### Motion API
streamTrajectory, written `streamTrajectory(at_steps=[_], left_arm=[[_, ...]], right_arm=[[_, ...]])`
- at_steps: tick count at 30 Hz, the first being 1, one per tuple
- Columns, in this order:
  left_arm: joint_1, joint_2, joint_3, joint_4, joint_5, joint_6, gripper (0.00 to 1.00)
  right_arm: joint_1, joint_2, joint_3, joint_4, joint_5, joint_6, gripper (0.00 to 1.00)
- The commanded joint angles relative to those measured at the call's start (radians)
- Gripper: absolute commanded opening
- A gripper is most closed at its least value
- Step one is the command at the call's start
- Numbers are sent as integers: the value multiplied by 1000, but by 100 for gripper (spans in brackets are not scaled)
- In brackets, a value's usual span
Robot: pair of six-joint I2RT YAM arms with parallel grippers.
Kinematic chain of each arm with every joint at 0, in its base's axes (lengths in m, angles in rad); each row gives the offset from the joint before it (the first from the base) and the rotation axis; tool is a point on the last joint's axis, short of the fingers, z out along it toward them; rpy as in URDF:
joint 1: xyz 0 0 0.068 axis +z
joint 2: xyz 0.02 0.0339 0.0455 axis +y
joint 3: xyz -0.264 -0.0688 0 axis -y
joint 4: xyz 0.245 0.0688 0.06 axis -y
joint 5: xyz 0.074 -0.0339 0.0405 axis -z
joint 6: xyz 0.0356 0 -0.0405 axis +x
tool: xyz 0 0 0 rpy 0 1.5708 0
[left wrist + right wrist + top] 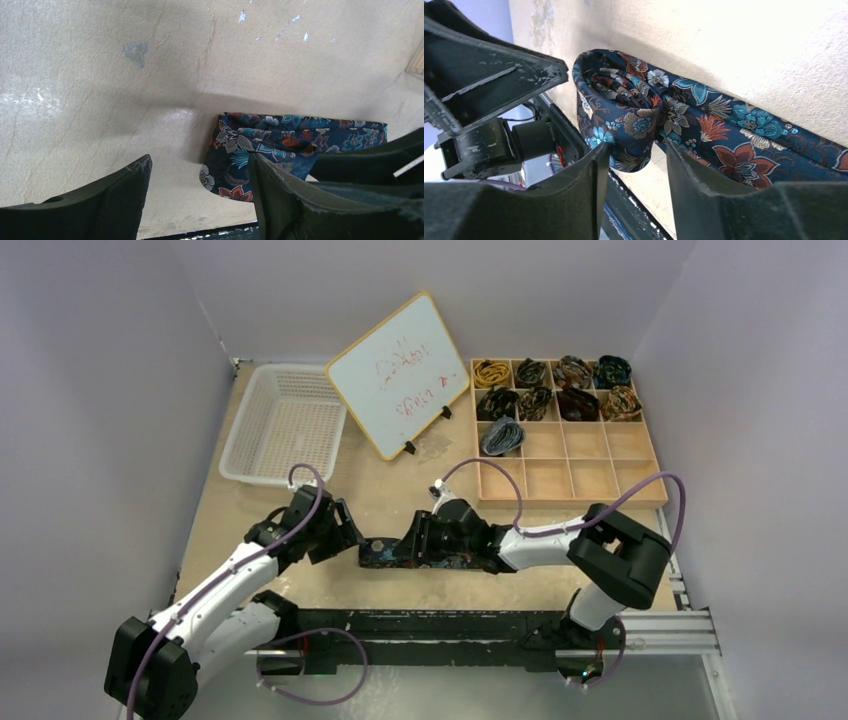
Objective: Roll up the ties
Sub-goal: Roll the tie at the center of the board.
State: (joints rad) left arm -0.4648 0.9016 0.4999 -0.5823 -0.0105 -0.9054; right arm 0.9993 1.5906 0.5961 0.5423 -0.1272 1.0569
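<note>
A navy floral tie (385,557) is laid across the near middle of the table (400,490), between the two arms. Its left end is turned up into a loose coil (624,110), while the rest is stretched flat to the right, under the right arm. The right jaws are set around the coil's lower edge, part-way apart. One side is seen touching the fabric and the other just beside it; whether the coil is actually pinched cannot be told. The left jaws are held wide apart at the tie's left end, with part of it seen between them. Nine rolled ties (555,390) are kept in the far compartments of a wooden tray (590,502) at the far right. A whiteboard (400,375) is propped at the far middle, and a white basket (240,455) is placed at the far left.
</note>
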Motion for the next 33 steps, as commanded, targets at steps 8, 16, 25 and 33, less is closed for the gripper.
streamTrajectory(at_steps=[8, 16, 25, 33], left_arm=[[8, -55, 1, 45, 43, 37, 71], [8, -78, -25, 115, 116, 57, 71], [15, -28, -51, 201, 201, 108, 71], [83, -76, -178, 382, 322, 73, 72]], right_arm=[[-75, 43, 45, -34, -70, -9, 33], [-77, 71, 26, 42, -142, -11, 34], [-85, 83, 19, 7, -123, 10, 33], [-90, 162, 32, -30, -86, -6, 29]])
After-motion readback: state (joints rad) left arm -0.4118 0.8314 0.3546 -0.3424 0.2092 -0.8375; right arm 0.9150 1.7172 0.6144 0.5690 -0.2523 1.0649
